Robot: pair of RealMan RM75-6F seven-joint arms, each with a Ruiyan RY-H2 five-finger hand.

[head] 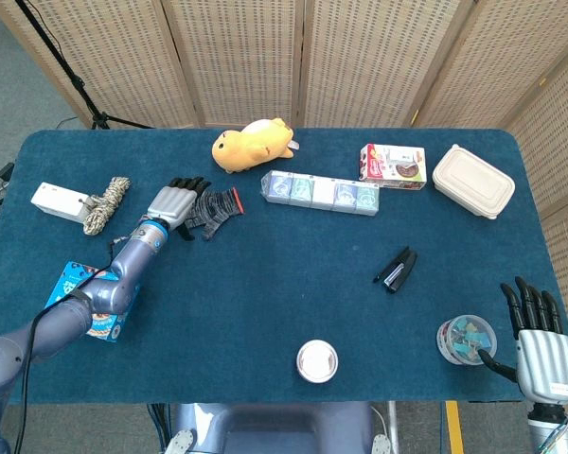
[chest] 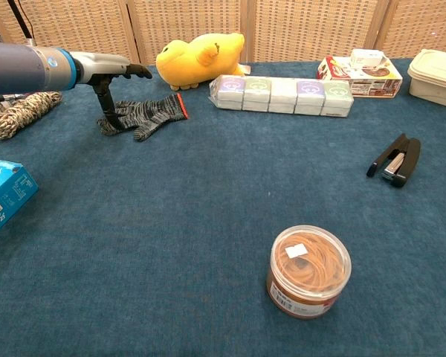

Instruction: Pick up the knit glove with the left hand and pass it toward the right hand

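Grey knit glove (head: 213, 206) flat on table, left hand (head: 173, 202) spread above

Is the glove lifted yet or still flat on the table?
Still flat. The knit glove lies spread on the table; the left hand is above it, open, one finger reaching down at its fingertip end.

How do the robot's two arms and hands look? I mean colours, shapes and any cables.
The left hand has a ribbed silver-grey back and black fingers. Behind it a bright blue ring marks the wrist, then a smooth, rounded blue-grey arm, along which a thin black cable runs. The right hand is built the same way, a silver ribbed back with black fingers; only a little of its arm shows at the frame's bottom edge.
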